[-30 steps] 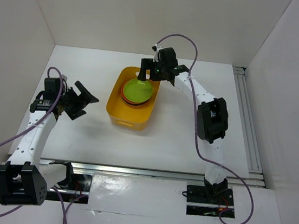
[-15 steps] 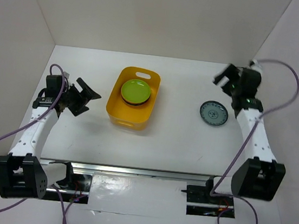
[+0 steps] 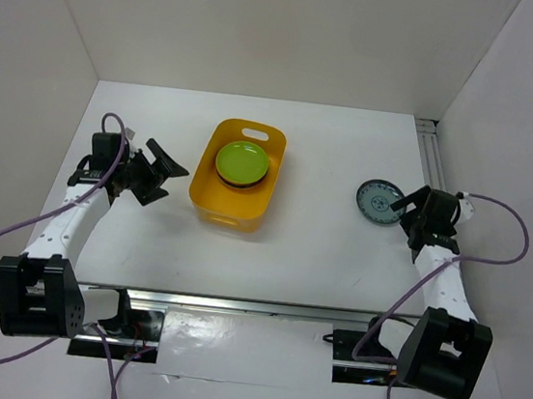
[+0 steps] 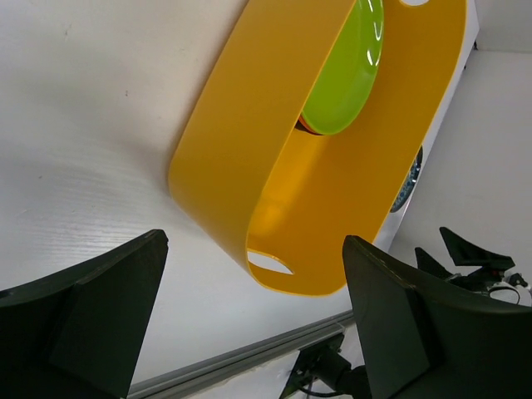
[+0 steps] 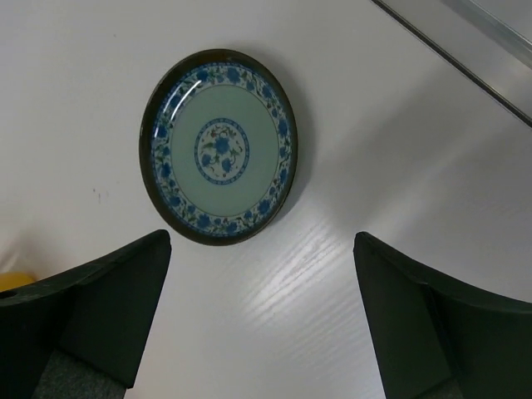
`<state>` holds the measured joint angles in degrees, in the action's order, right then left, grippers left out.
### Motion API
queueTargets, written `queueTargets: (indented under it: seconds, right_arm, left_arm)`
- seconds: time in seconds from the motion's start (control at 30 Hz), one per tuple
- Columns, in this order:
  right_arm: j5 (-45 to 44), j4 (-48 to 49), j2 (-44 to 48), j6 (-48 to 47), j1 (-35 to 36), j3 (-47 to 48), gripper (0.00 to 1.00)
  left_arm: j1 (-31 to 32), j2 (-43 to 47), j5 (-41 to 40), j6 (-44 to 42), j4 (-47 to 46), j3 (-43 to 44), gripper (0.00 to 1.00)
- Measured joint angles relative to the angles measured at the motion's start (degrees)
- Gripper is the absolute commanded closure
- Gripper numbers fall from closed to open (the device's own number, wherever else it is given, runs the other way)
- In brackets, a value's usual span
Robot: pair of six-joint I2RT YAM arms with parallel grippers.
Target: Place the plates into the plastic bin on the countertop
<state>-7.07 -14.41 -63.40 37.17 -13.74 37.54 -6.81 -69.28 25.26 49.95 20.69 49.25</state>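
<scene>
The yellow-orange plastic bin (image 3: pixel 235 176) stands mid-table on the white countertop (image 3: pixel 310 244). A lime green plate (image 3: pixel 242 161) tops a stack in it, with an orange-red edge below; it also shows in the left wrist view (image 4: pixel 349 75) inside the bin (image 4: pixel 216 158). A blue-patterned white plate (image 3: pixel 379 201) lies flat on the right, also in the right wrist view (image 5: pixel 220 147). My right gripper (image 3: pixel 404 207) is open and empty beside the plate's right edge. My left gripper (image 3: pixel 164 175) is open and empty, left of the bin. Other plates are hidden.
A metal rail (image 3: pixel 272 309) runs along the front edge and another rail (image 3: pixel 440 211) along the right side. White walls enclose the table at the back and sides. The right arm's cable (image 3: pixel 494 247) loops over the right side.
My right arm has swung from the bin out to the right and come down beside the blue-patterned plate, which now lies on the countertop. My left gripper has shifted slightly toward the bin.
</scene>
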Motion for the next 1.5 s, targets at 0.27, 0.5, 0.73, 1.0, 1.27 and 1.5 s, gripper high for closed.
queueTargets:
  seconds: [0.27,0.5,0.73,1.0,1.27,1.5]
  right_arm:
    - [5.77,12.59,-9.90,2.43,-2.91,-3.48,0.07]
    - [7.82,17.25,-18.82,1.81,-2.91,-3.45,0.19]
    - [10.19,24.79,-22.71,1.07,-2.91,-3.91,0.35]
    - [11.26,29.81,-27.65,1.66,-2.75,-2.97,0.78]
    - [11.06,27.74,-30.93,5.01,-1.75,1.55,1.00]
    - [5.66,16.90,-29.70,5.90,8.81,13.14,1.00]
  left_arm:
    - [-0.04,1.75,-0.83,-0.07,0.83,0.00,0.00]
    - [-3.43,2.91,-7.10,0.24,7.89,1.03,0.00]
    - [-5.27,3.06,-12.31,1.46,13.33,3.93,0.00]
    - [-5.73,3.04,-14.80,1.44,16.26,8.66,0.00]
    - [-6.25,3.04,-16.06,1.44,17.11,8.90,0.00]
    - [-6.29,2.80,-17.79,1.36,18.32,8.92,0.00]
